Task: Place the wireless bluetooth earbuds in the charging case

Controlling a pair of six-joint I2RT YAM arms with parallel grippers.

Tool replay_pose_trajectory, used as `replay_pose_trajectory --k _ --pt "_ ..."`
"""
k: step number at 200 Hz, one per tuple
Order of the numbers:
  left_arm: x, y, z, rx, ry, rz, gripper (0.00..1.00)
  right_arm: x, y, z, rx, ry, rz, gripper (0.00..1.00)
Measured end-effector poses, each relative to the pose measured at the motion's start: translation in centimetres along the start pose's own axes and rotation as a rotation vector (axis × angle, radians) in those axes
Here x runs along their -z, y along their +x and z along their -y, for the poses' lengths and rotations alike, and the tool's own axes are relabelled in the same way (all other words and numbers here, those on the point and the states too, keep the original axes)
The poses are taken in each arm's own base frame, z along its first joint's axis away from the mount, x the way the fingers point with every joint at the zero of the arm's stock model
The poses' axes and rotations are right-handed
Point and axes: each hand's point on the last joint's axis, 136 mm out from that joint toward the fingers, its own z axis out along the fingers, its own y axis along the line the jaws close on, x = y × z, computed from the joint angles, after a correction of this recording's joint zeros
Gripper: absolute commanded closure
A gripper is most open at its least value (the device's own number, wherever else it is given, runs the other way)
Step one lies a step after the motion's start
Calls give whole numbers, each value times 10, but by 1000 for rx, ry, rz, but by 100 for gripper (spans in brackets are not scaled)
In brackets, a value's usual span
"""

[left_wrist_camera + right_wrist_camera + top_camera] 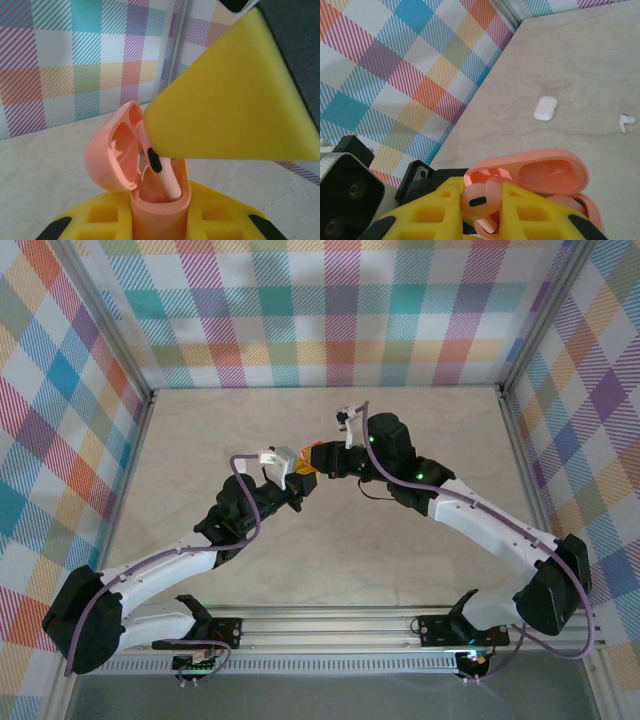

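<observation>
Looking down from the top camera, you see both arms meeting over the middle of the table (200, 440), with the left gripper (288, 478) and right gripper (322, 462) tip to tip.

Your left gripper is closed tight on the salmon-pink charging case (160, 210). It pinches the lower body between its yellow fingers (100, 215), so the case stands upright. In the left wrist view, the lid (112, 157) is swung open to the left.

Your right gripper is clamped on a salmon-pink earbud (477, 200). The bud sits between the two yellow fingers (435, 210), a dark oval spot facing the right wrist camera. From the left wrist you see that earbud at the mouth of the case, its lower part down inside the open body, while one of the right gripper's fingers comes in from the upper right. You cannot tell whether the bud is fully seated.

Beyond the case, in the right wrist view, a white case (545, 108) lies on the table. A white earbud (626, 121) lies well apart to its right.
</observation>
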Motion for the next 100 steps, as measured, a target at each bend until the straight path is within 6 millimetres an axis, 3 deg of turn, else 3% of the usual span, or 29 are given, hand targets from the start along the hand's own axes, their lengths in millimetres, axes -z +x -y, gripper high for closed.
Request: replay_pose_trajectory --k 100 --pt "0 3 -3 5 -17 -9 100 -4 -2 5 -92 20 52 78"
